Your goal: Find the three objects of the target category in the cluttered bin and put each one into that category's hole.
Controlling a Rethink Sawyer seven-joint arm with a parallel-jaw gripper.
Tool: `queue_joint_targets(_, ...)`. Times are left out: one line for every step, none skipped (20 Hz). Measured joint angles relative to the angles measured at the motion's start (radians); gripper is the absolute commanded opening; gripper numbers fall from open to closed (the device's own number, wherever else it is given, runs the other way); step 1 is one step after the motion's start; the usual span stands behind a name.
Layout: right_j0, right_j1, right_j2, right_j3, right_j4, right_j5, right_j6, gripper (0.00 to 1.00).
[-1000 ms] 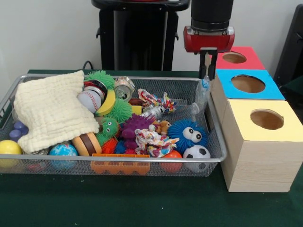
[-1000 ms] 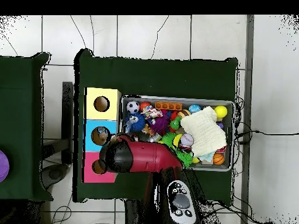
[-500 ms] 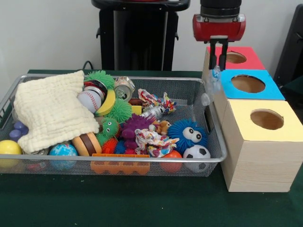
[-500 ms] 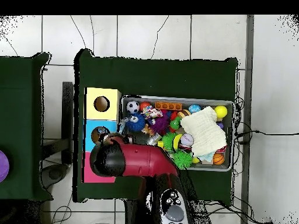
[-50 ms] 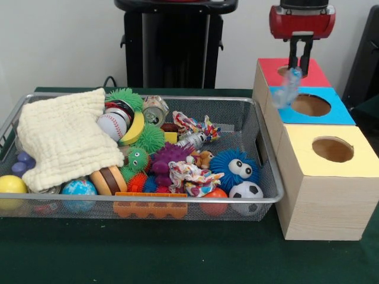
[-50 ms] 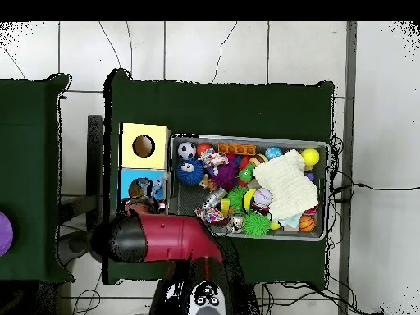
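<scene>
- I took the blue box (image 5: pixel 310 105) as my landmark; its hole lay open, between the yellow box (image 5: pixel 333 149) nearer the camera and the red box (image 5: pixel 293 71) beyond.
- The clear plastic bottle (image 5: pixel 288 89) hung just above the blue box's left edge, long axis near upright, slightly tilted.
- The claw (image 5: pixel 301 54), above it, was closed on the bottle's top; I judged the hole lay a little right of it.

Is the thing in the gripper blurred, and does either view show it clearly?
Front view: the clear plastic bottle under the gripper is smeared and see-through, edges soft, while the blue box and bin stay sharp. Overhead view: the red arm covers it, so the bottle does not show.
</scene>
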Motion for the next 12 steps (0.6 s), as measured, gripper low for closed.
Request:
queue_joint_targets(0.015, -0.001, -0.004, 0.0, 0.006, 0.0, 0.003, 0.0)
queue_joint_targets(0.024, -0.001, -0.005, 0.0, 0.012, 0.0, 0.005, 0.0)
queue_joint_targets(0.033, -0.001, -0.007, 0.0, 0.017, 0.0, 0.006, 0.0)
queue_joint_targets(0.04, -0.001, -0.008, 0.001, 0.022, 0.0, 0.007, 0.0)
queue_joint_targets(0.06, -0.001, -0.011, 0.001, 0.036, 0.0, 0.008, 0.0)
queue_joint_targets(0.067, -0.001, -0.012, 0.002, 0.042, 0.0, 0.008, 0.0)
queue_joint_targets(0.072, -0.001, -0.012, 0.002, 0.047, 0.0, 0.008, 0.0)
queue_joint_targets(0.081, -0.001, -0.013, 0.002, 0.055, 0.0, 0.008, 0.0)
queue_joint_targets(0.09, -0.001, -0.015, 0.003, 0.064, 0.0, 0.008, 0.0)
queue_joint_targets(0.095, 0.0, -0.016, 0.003, 0.07, 0.0, 0.008, 0.0)
queue_joint_targets(0.098, 0.0, -0.016, 0.003, 0.074, 0.0, 0.008, 0.0)
queue_joint_targets(0.103, 0.0, -0.017, 0.004, 0.08, 0.0, 0.008, 0.0)
